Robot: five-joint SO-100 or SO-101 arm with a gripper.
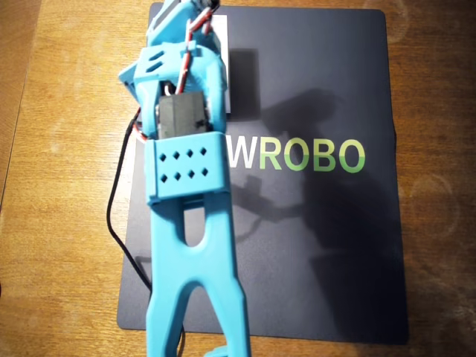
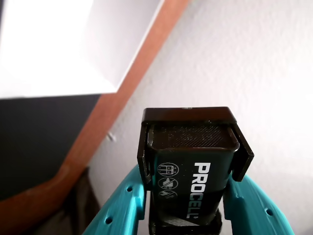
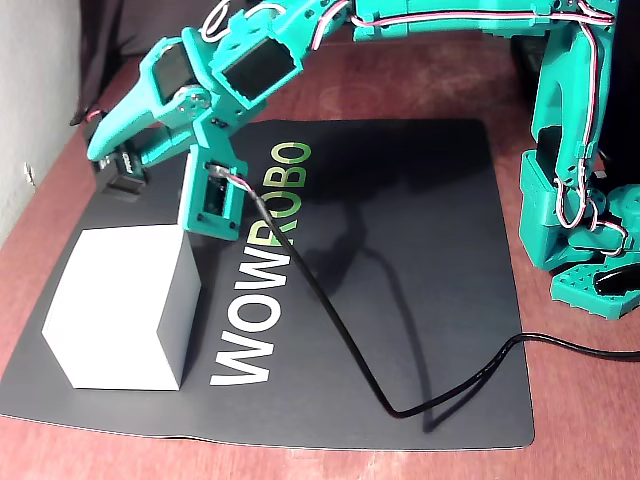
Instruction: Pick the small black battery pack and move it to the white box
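Note:
My teal gripper (image 2: pixel 188 200) is shut on the small black battery pack (image 2: pixel 190 161), which has "PROCELL" printed on it. In the fixed view the gripper (image 3: pixel 110 160) holds the pack (image 3: pixel 124 182) in the air over the far left corner of the mat, just beyond the white box (image 3: pixel 120 300). The box stands on the mat below and in front of the gripper. In the wrist view the box (image 2: pixel 58 44) shows at the upper left. In the overhead view the arm hides the gripper and the pack, and only a strip of the box (image 1: pixel 238 74) shows.
A black mat (image 3: pixel 420 250) printed "WOWROBO" covers the wooden table. A black cable (image 3: pixel 330 320) trails from the wrist across the mat. The arm's base (image 3: pixel 580 200) stands at the right. A pale wall (image 2: pixel 244 58) lies beyond the table's edge.

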